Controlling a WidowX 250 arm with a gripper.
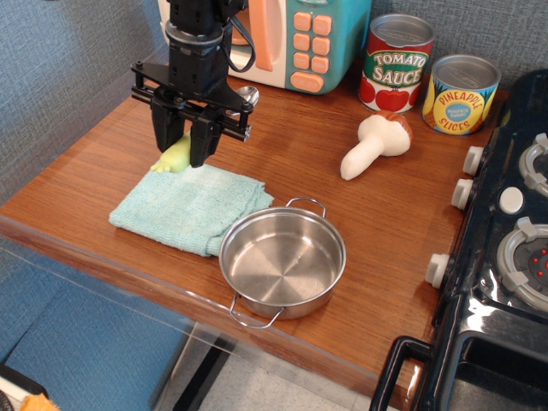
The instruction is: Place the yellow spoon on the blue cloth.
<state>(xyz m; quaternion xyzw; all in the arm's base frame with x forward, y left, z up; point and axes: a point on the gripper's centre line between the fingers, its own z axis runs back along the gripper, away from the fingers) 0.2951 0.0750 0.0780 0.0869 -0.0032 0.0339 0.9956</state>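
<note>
One arm vertical | claw [181, 151] pinching yellow spoon [175, 156] | over blue cloth [188, 208] far edge

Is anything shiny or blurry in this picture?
In the one view, observation.image: the pot gleams with soft reflections inside, the stove shows glossy highlights, and the spoon in the gripper looks slightly soft; the cans and cloth are sharp.

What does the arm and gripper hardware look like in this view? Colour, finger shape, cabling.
The gripper is all matte black: two flat, blocky fingers hanging from a horizontal black crossbar, under a boxy black wrist section. A black cable loops out at the wrist's right side in the image. A band of grey shows near the wrist top. No logos or markings are readable. The upper arm is cut off by the frame.
</note>
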